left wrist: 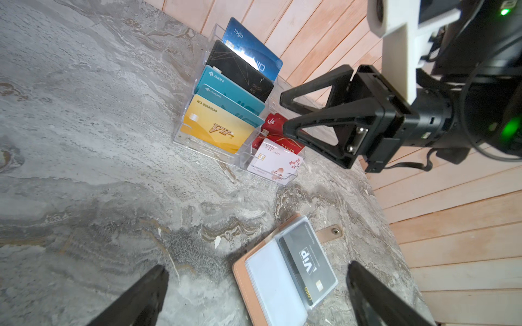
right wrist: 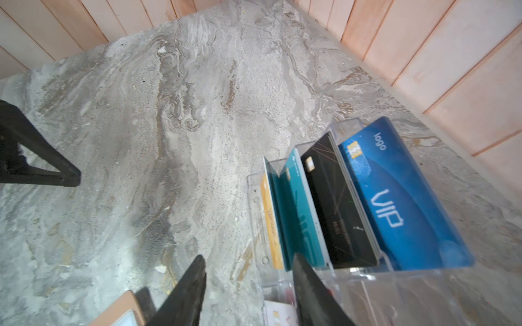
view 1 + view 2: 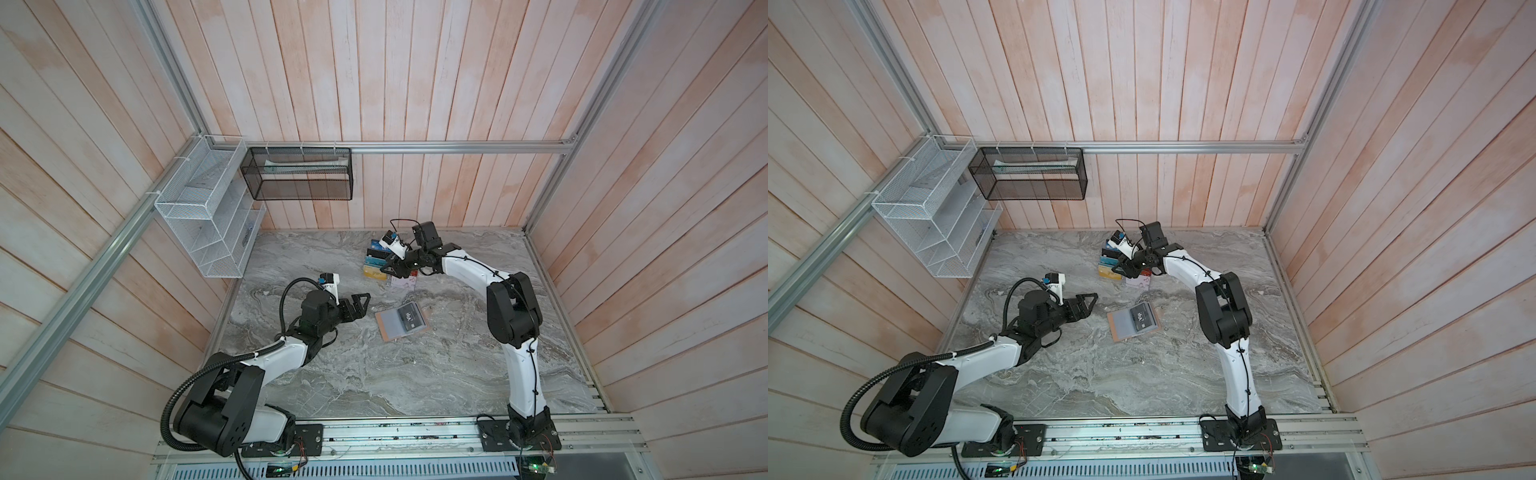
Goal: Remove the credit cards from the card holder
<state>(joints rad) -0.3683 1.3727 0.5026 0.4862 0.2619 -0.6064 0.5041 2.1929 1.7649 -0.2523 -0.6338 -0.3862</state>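
Note:
The tan card holder (image 3: pixel 384 328) (image 3: pixel 1115 324) lies open on the marble table. A black "VIP" credit card (image 1: pixel 308 262) (image 3: pixel 411 318) sits in its right clear sleeve; the sleeve page beside it looks blank. My left gripper (image 3: pixel 365 300) (image 3: pixel 1093 298) (image 1: pixel 257 269) hovers open just left of the holder, holding nothing. My right gripper (image 3: pixel 388 270) (image 1: pixel 284 114) (image 2: pixel 248 258) is open and empty over the near end of a clear acrylic stand (image 1: pixel 207 145) (image 2: pixel 255 192). Two teal cards (image 1: pixel 226 97) (image 2: pixel 299 214) stand in the stand, close to one right fingertip.
The stand also holds a blue card (image 1: pixel 248 45), a black card (image 1: pixel 240 70), a gold card (image 1: pixel 217 127), a red card (image 1: pixel 275 124) and a white card (image 1: pixel 276 163), near the back wall. A white wire basket (image 3: pixel 199 216) and a black mesh basket (image 3: pixel 297 174) hang on the walls.

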